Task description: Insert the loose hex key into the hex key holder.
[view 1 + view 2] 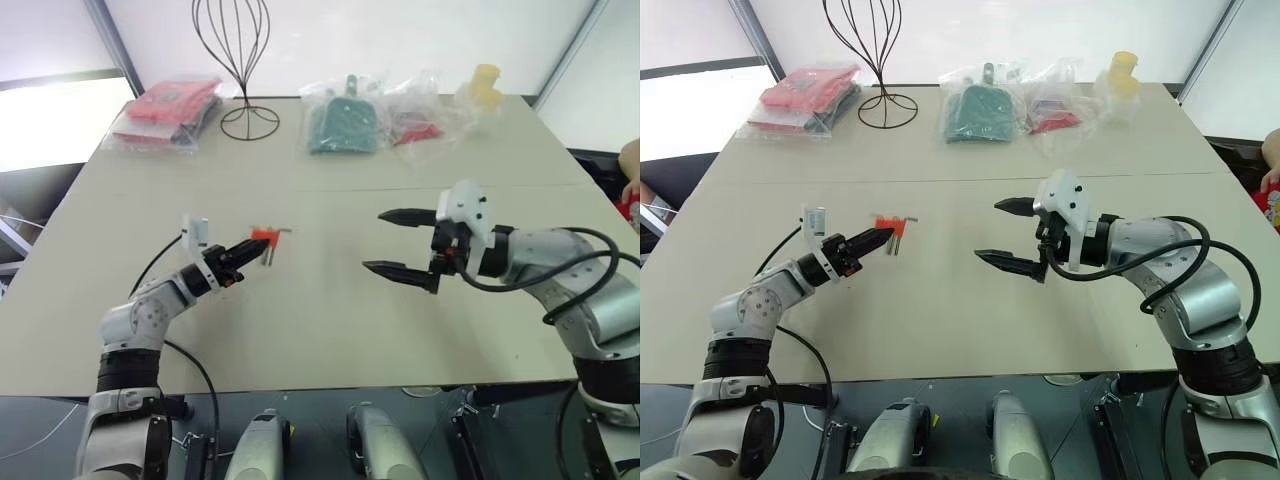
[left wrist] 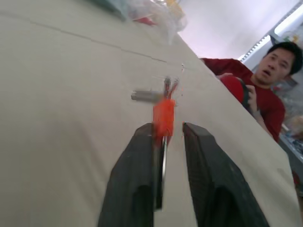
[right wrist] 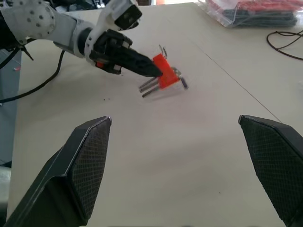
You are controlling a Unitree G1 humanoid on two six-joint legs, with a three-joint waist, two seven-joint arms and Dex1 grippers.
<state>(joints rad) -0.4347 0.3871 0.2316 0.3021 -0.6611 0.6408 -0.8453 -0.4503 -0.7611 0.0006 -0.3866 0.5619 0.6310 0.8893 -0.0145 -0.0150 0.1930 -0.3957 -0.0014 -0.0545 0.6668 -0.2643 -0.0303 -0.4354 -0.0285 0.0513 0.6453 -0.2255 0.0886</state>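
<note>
Nearest you, your two arms are reaching out low over the wide beige tabletop point(image 1: 330, 330). Your left gripper point(image 1: 244, 249) is stretching forward and slightly toward the right, roughly level, its tips right at the small orange-red plastic hex key holder point(image 1: 263, 238). In the left wrist view the black fingers point(image 2: 135, 175) are standing a little apart, with the holder sitting at the mouth of the gap; you cannot tell whether they are pressing on it. Thin grey metal keys are sticking out of the block. A loose hex key cannot be told apart from those rods.

Your right gripper point(image 1: 398, 241) is hovering above the table, well apart from the holder, pointing across toward your left arm with its two black fingers spread wide and nothing between them.

Along the far edge you are looking at a flat clear bag of red and dark items point(image 1: 165, 110), a black wire stand with a round base point(image 1: 240, 60), a green scoop-shaped tool in clear plastic point(image 1: 345, 122), a bag with red contents point(image 1: 418, 125) and a yellow object point(image 1: 484, 82). Nothing is lying between the grippers and the holder. A person in a red top point(image 2: 255, 90) is sitting beyond the table's right side.
</note>
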